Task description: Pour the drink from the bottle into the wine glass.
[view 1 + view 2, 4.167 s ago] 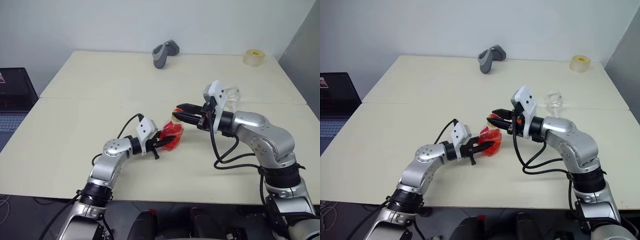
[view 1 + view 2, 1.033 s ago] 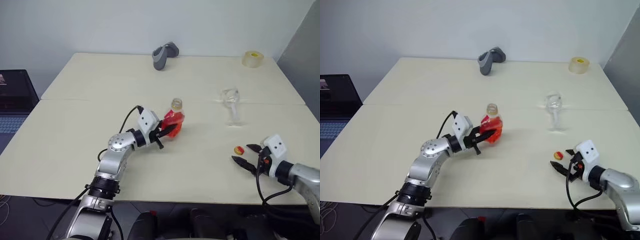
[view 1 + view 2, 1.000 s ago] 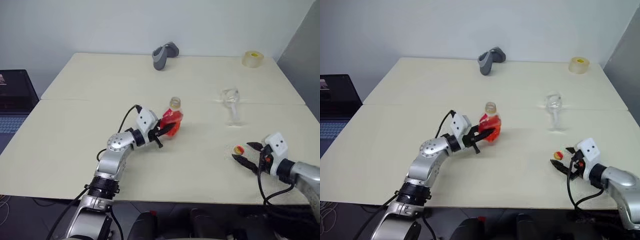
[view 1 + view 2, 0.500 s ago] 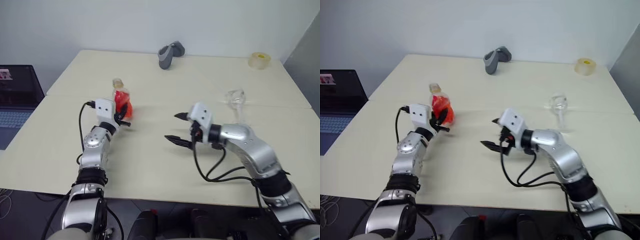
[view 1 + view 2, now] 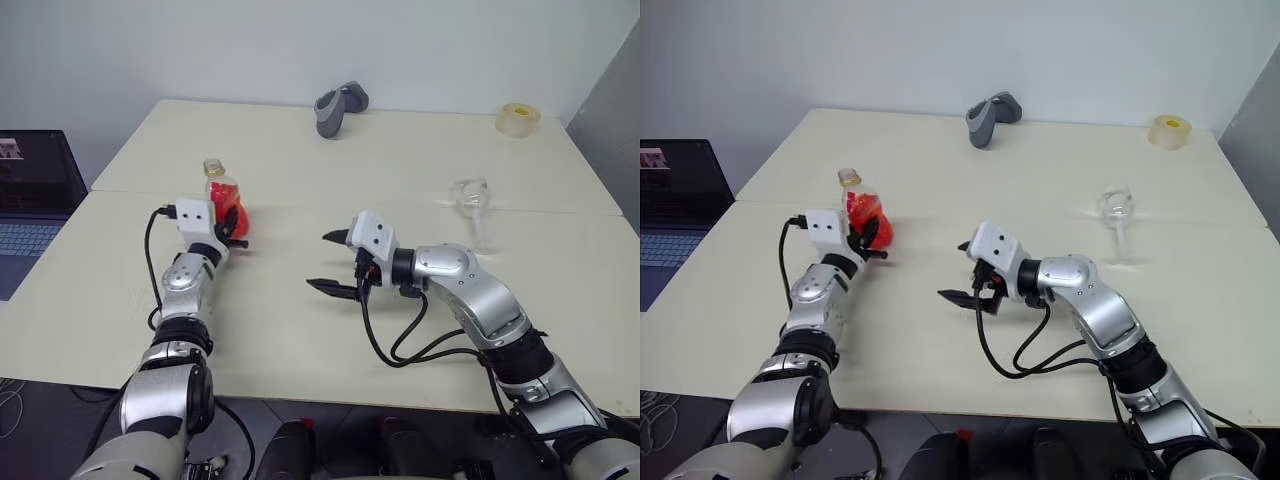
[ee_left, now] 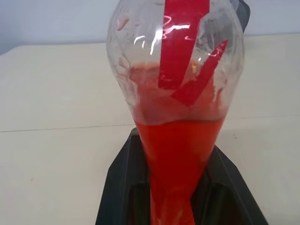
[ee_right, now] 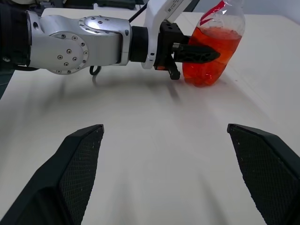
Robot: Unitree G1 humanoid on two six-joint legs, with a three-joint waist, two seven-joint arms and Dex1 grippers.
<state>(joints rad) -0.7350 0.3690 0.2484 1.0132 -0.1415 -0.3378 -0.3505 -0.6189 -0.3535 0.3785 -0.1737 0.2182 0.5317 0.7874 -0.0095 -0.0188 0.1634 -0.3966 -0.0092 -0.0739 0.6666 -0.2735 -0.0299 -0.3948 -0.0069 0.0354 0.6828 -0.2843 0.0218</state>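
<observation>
The bottle (image 5: 222,200) stands nearly upright at the left of the table, red drink (image 6: 178,154) filling its lower half. My left gripper (image 5: 232,226) is shut on the bottle's lower body, a black finger (image 6: 123,187) on each side. I cannot tell whether its base touches the table. My right gripper (image 5: 322,261) hovers open over the table's middle, pointing left at the bottle (image 7: 213,47), with nothing between its fingers (image 7: 70,173). The wine glass (image 5: 470,200) stands upright at the right, behind the right arm.
A grey curved object (image 5: 335,105) lies at the far edge and a tape roll (image 5: 517,118) sits at the far right corner. A laptop (image 5: 30,190) stands off the table's left side. The cream table (image 5: 300,340) has a seam across its middle.
My left gripper has carried the bottle from the table's middle to the left. My right gripper, nearly shut at the bottle's top at first, has opened, gone to the front right edge and come back to the middle.
</observation>
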